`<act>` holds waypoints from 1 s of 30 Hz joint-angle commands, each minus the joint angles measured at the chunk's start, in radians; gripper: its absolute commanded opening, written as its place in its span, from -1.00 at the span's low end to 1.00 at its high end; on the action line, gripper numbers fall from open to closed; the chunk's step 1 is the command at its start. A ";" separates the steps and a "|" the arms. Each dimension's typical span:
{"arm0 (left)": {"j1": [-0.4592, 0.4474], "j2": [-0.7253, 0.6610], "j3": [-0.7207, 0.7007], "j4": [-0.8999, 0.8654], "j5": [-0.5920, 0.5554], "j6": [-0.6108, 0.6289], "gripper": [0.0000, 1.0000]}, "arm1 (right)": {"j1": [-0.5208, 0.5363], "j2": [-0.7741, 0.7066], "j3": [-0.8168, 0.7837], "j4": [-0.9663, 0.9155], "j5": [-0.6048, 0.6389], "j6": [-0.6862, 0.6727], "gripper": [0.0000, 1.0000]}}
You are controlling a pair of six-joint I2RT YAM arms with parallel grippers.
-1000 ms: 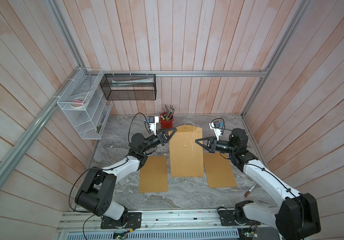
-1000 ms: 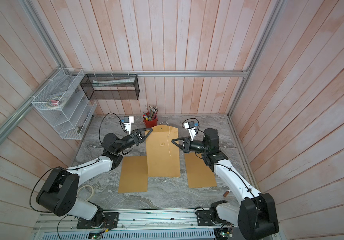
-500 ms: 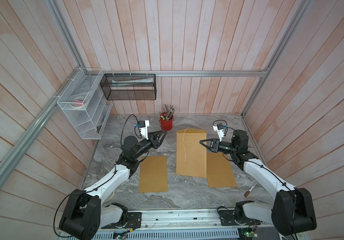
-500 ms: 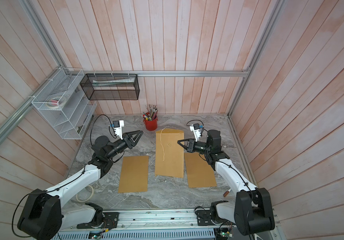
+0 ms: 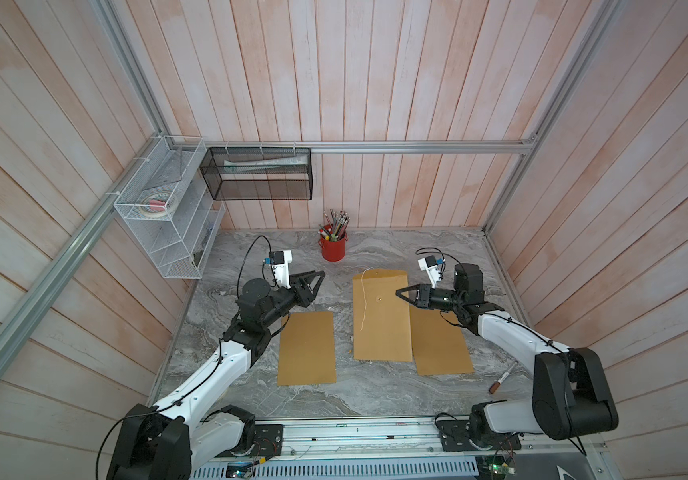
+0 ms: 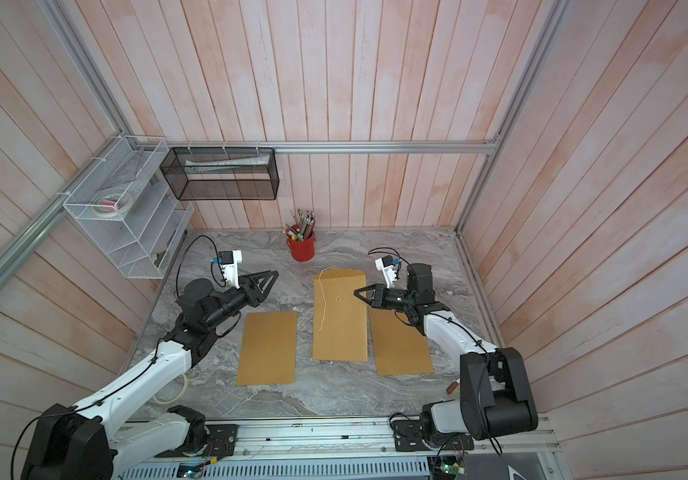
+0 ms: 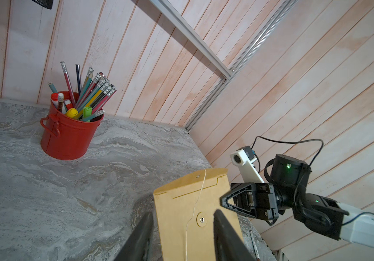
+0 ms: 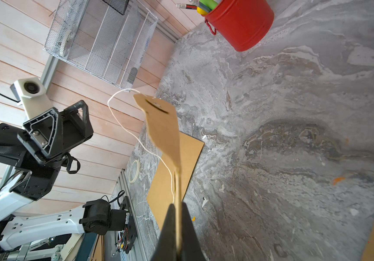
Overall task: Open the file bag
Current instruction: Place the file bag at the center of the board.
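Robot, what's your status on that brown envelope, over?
Right gripper shut on edge of file bag, held up. Left gripper open, off it. String hanging loose, flap unfolded. Flat envelopes below, not blocking.

Matt brown paper file bag (image 5: 388, 332); glossy red metal bucket (image 5: 332, 251); smooth marbled tabletop (image 5: 375, 390); wooden walls (image 5: 375, 83)

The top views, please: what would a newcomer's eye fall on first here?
The brown file bag in the middle of the table stands out, pinched at its edge by the shut right tool, with its white string trailing loose down its face. The left tool stands open and empty off to its side, apart from it. At the back of the table, a red bucket full of pencils catches the eye.
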 commanded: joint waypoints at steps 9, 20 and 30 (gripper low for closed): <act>0.006 -0.034 -0.046 -0.011 -0.020 0.016 -0.09 | 0.001 0.111 -0.059 0.015 0.036 0.003 -1.00; 0.007 -0.048 -0.063 -0.008 -0.032 0.010 -0.09 | 0.032 0.188 -0.067 0.020 0.085 0.023 -1.00; 0.006 -0.043 -0.069 0.001 -0.033 0.006 -0.09 | 0.067 0.281 -0.036 0.040 0.102 0.041 -1.00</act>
